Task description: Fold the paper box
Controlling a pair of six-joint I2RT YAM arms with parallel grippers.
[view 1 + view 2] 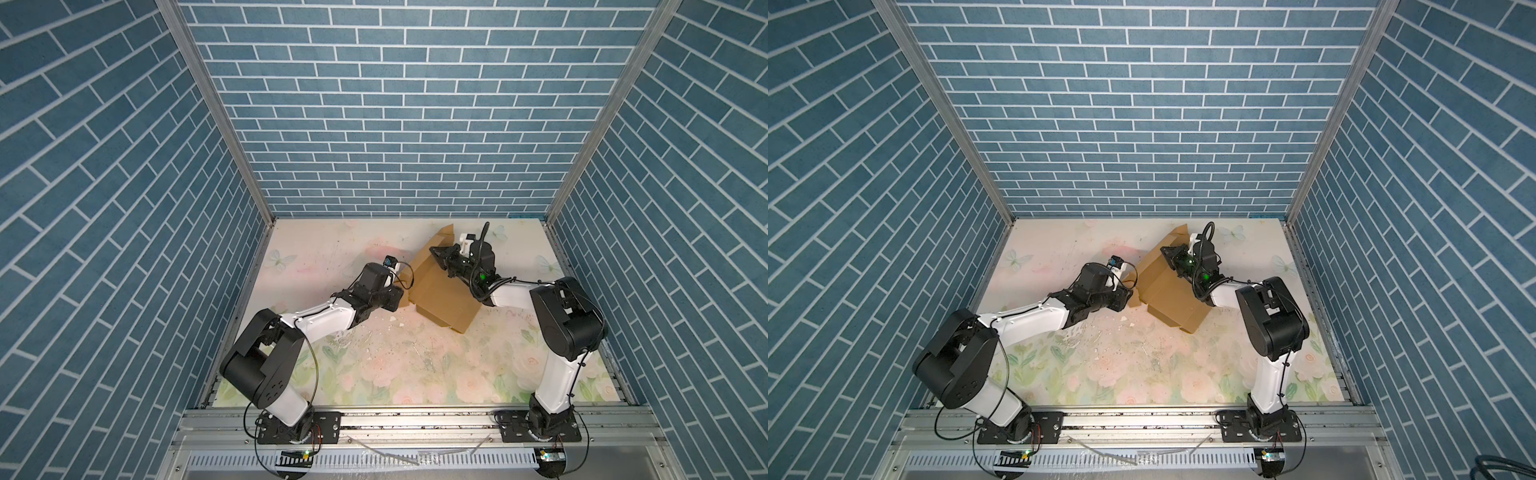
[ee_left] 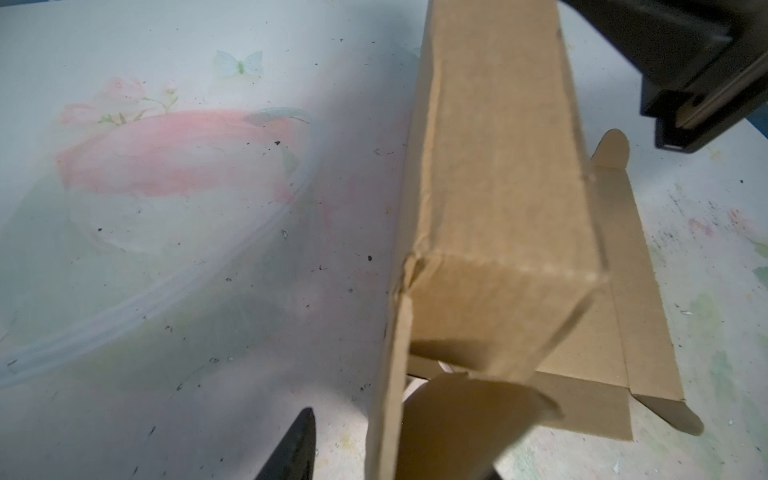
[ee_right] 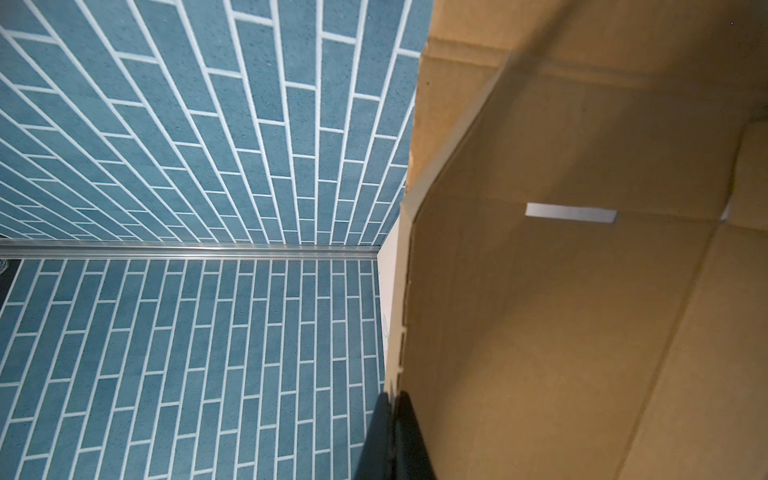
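Broadly, the flowered worktop [image 1: 374,365] carries one thing: the paper box [image 1: 440,291]. It lies toward the far side, a little right of the middle, turned at an angle and only half formed. One panel [image 1: 441,239] stands tilted up at its far end. In the left wrist view a side wall [image 2: 498,166] stands upright beside a flap [image 2: 631,291] lying flat on the worktop.

The right arm [image 1: 557,332] reaches in from the side, and the left arm [image 1: 324,316] meets the box's left edge. The right fingers [image 3: 374,449] are clenched on a cardboard edge. The left fingers [image 2: 295,449] stand apart astride the end of the side wall. The one that shows is clear of the cardboard, so nothing looks pinched there.

By my reading, the step in hand is raising and locking the walls. Next, the left fingers would need to close on the wall's end or its rounded tab [image 2: 469,411]. They would then turn it inward toward a slot [image 3: 571,214] while the right grip steadies the box.
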